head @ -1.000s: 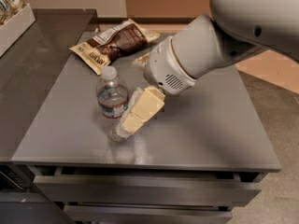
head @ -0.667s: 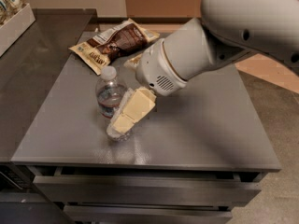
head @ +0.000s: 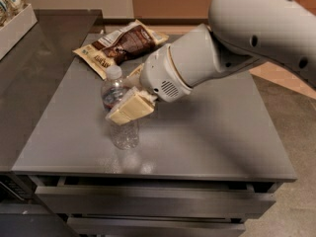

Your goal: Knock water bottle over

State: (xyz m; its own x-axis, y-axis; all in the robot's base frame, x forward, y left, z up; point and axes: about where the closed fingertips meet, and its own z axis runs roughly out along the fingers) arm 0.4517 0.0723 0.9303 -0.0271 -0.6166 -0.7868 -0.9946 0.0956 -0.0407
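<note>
Across the water bottle (head: 113, 90), gripper (head: 129, 110) has moved left

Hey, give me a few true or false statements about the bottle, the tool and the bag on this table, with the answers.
1. The water bottle lies flat on its side. False: it stands on its base on the table.
2. The tool is level with the bottle's middle. True.
3. The bottle's cap is missing. False: a white cap is on.
4. A brown snack bag lies behind the bottle. True.
</note>
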